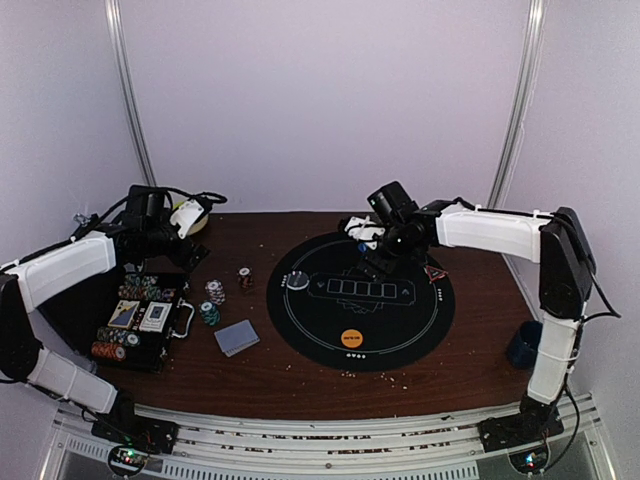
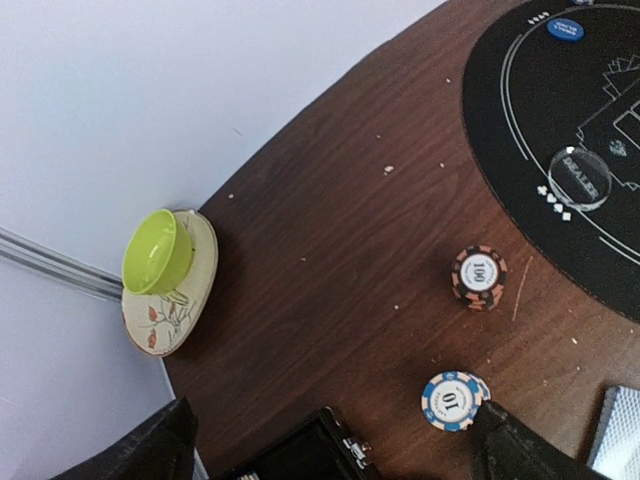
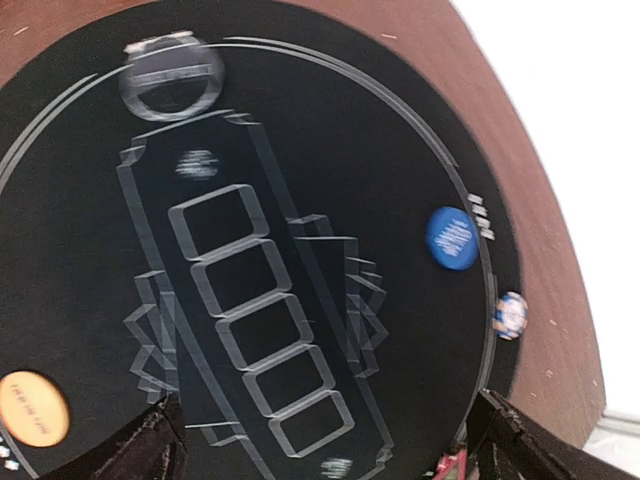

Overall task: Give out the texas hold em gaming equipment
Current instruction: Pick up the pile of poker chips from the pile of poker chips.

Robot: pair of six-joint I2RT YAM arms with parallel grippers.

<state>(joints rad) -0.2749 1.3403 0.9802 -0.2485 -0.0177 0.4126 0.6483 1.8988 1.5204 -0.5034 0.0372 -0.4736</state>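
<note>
Plainly, three button discs sit on the round black mat: orange disc at six o'clock, dealer disc at nine, blue disc near the far rim; three chip stacks and one card deck lie left of it, beside the black chip case; right gripper, jaws apart, hovers over the mat with the blue disc at its one o'clock; left gripper, jaws apart, has a blue-edged chip stack at two o'clock.

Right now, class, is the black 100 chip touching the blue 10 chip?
Apart: left wrist view shows bare wood between black 100 chip and blue 10 chip.
</note>
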